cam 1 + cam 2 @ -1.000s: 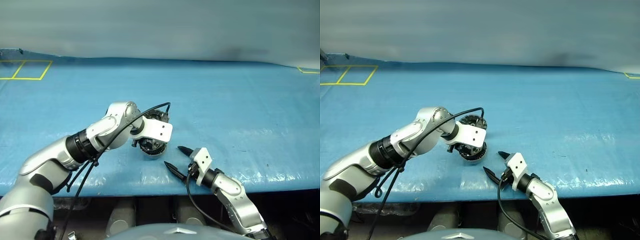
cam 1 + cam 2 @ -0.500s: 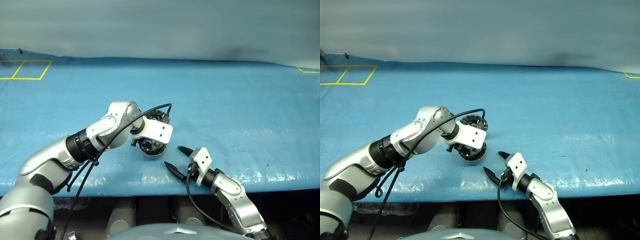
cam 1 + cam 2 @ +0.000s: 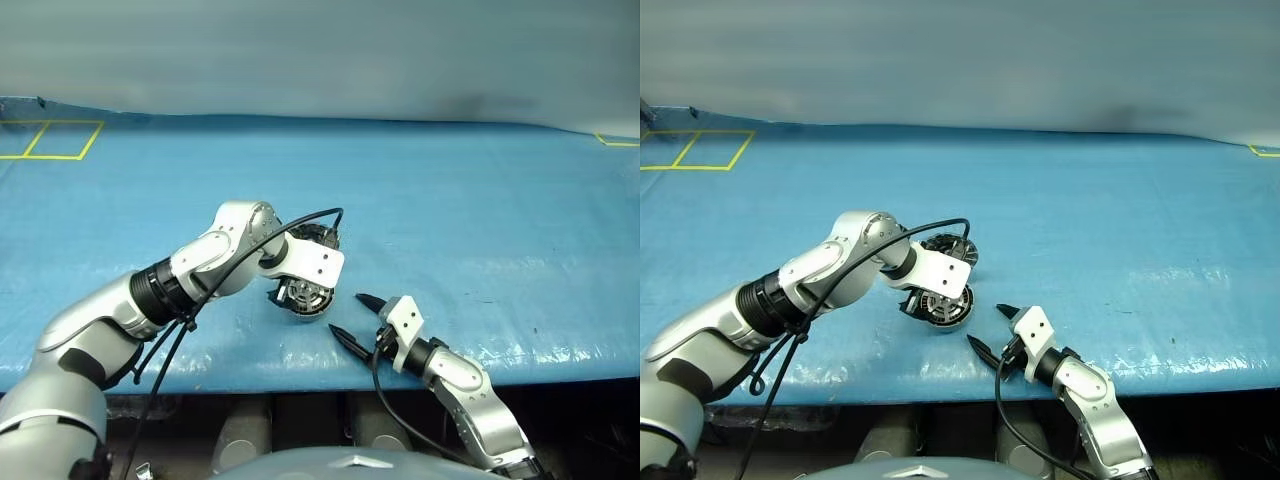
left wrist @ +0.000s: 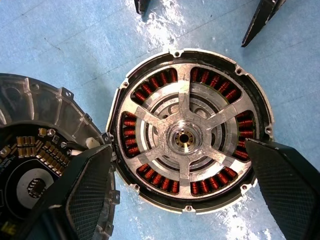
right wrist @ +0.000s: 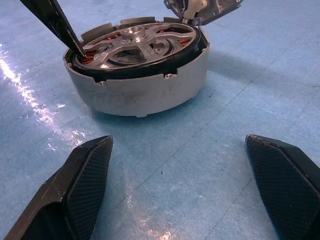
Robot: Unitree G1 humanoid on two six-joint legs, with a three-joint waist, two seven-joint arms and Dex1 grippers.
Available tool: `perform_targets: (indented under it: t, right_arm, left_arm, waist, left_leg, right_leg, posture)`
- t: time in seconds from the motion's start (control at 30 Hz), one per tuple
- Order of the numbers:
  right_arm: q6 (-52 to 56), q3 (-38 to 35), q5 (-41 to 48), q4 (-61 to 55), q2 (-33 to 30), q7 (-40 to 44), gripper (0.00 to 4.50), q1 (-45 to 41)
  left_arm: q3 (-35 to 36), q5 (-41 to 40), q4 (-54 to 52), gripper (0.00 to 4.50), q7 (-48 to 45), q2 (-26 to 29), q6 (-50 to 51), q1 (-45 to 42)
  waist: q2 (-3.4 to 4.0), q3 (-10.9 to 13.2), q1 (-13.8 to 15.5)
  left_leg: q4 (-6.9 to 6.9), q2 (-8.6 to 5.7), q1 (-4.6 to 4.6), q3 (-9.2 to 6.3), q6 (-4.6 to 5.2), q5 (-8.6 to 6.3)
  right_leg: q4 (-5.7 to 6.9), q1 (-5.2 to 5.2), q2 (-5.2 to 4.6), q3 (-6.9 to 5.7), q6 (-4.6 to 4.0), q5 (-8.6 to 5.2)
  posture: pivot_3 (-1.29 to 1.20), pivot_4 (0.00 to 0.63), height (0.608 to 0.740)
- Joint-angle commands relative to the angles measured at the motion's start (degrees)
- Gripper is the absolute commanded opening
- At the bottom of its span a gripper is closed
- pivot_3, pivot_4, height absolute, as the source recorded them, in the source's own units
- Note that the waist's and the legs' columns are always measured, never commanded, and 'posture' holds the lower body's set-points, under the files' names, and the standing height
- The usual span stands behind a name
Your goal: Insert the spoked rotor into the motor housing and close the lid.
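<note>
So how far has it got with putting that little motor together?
The first half looks done: the spoked rotor sits inside the motor housing, its copper windings showing between the spokes. The left gripper hangs open above it, holding nothing; the right gripper waits open beside the housing. Left to do: the lid lies flipped open and must be closed.

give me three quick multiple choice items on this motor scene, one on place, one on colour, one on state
1. Where is the spoked rotor?
A. inside the motor housing
B. on the blue sheet
C. in the right tool

2. What colour are the windings?
A. green
B. copper-orange
C. white

3. How is the lid?
A. shut
C. missing
B. swung open

Key:
1 A, its spokes lie over the windings inside the housing rim.
2 B, orange coils show between the spokes.
3 B, its inner face lies bare beside the housing.
</note>
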Motion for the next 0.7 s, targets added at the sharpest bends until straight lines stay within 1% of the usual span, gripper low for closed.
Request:
perform_targets:
  t: [0.03, 0.2, 0.33, 0.43, 0.57, 0.7]
  right_arm:
    - [-0.03, -0.04, 0.28, -1.21, -0.31, 0.20, 4.50, -0.02]
    - [0.20, -0.21, 0.38, -1.55, -0.45, 0.19, 4.50, 0.07]
    - [0.28, -0.33, 0.43, -1.93, -0.59, 0.09, 4.50, 0.36]
    - [0.37, -0.40, 0.54, -2.37, -0.70, -0.05, 4.50, 0.62]
    - [0.42, -0.52, 0.65, -2.68, -0.90, -0.07, 4.50, 0.89]
    - [0.74, -0.51, 0.71, -2.95, -1.12, 0.01, 4.50, 1.07]
  left_arm:
    - [3.83, -0.53, -1.13, 4.46, 0.33, -0.32, 0.67, -0.36]
    - [8.24, -4.47, -4.93, 4.46, -1.33, 0.88, 2.65, 0.61]
    - [13.07, -8.19, -10.16, 4.46, -1.02, 2.85, 5.92, 3.34]
    - [18.33, -12.59, -14.59, 4.46, -0.67, 4.68, 8.74, 6.42]
    - [25.92, -18.96, -20.08, 4.46, 2.94, 5.03, 11.78, 15.79]
    - [30.73, -20.09, -22.09, 4.46, 11.50, 3.05, 8.05, 27.82]
  waist:
    - [0.00, 0.00, 0.00]
    - [0.00, 0.00, -0.01]
    - [0.01, 0.01, -0.05]
    - [0.02, 0.01, -0.06]
    - [0.03, 0.01, -0.08]
    - [0.02, 0.01, 0.02]
  left_leg:
    - [0.00, 0.00, 0.00, 0.00, 0.00, 0.00]
    - [0.00, 0.00, 0.00, 0.00, 0.00, 0.00]
    - [-0.02, 0.01, 0.01, 0.00, 0.00, 0.00]
    - [-0.02, 0.01, 0.01, -0.01, 0.00, 0.00]
    - [-0.05, 0.01, 0.02, -0.01, 0.00, 0.00]
    - [-0.05, 0.01, 0.05, 0.01, 0.00, 0.00]
  right_leg:
    - [0.00, 0.00, 0.00, 0.00, 0.00, 0.00]
    - [0.00, 0.00, 0.00, 0.00, 0.00, 0.00]
    - [-0.01, -0.01, 0.00, 0.00, 0.00, 0.00]
    - [-0.01, 0.00, 0.00, -0.01, -0.01, -0.01]
    - [-0.04, 0.00, -0.04, -0.01, -0.02, -0.01]
    - [-0.03, 0.03, -0.07, -0.01, -0.02, -0.01]
  posture:
    - [0.00, 0.150, 0.740]
    - [0.00, 0.150, 0.740]
    - [0.00, 0.150, 0.740]
    - [0.00, 0.150, 0.740]
    - [0.00, 0.150, 0.740]
    - [0.00, 0.150, 0.740]
